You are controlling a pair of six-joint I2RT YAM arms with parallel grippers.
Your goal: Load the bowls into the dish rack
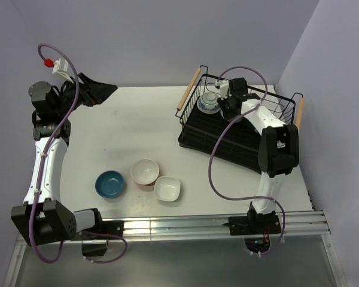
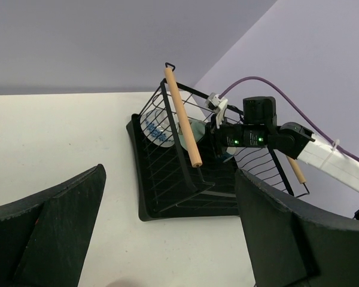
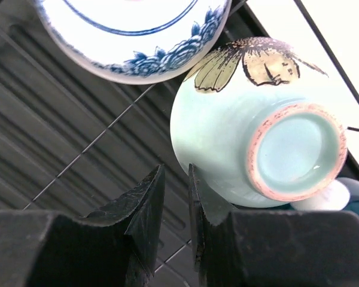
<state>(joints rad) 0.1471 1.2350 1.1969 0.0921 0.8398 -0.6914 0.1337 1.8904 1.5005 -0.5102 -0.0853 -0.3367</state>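
Observation:
The dish rack (image 1: 239, 140) stands at the back right, with a blue-and-white bowl (image 1: 208, 103) in its far left corner. In the right wrist view a mint green bowl (image 3: 227, 131) lies on its side against that patterned bowl (image 3: 137, 42), foot ring toward the camera. My right gripper (image 3: 176, 170) is inside the rack, jaws a narrow gap apart with nothing between them; the mint bowl rests beside the outer face of one finger. A blue bowl (image 1: 110, 183), an orange-sided white bowl (image 1: 145, 171) and a squarish white bowl (image 1: 167, 189) sit on the table. My left gripper (image 2: 167, 239) is open and empty.
The rack has a light wooden handle (image 2: 182, 116) at its left end and another at the right end. My left gripper (image 1: 107, 92) hovers at the back left, far from the bowls. Walls close in behind and on the right.

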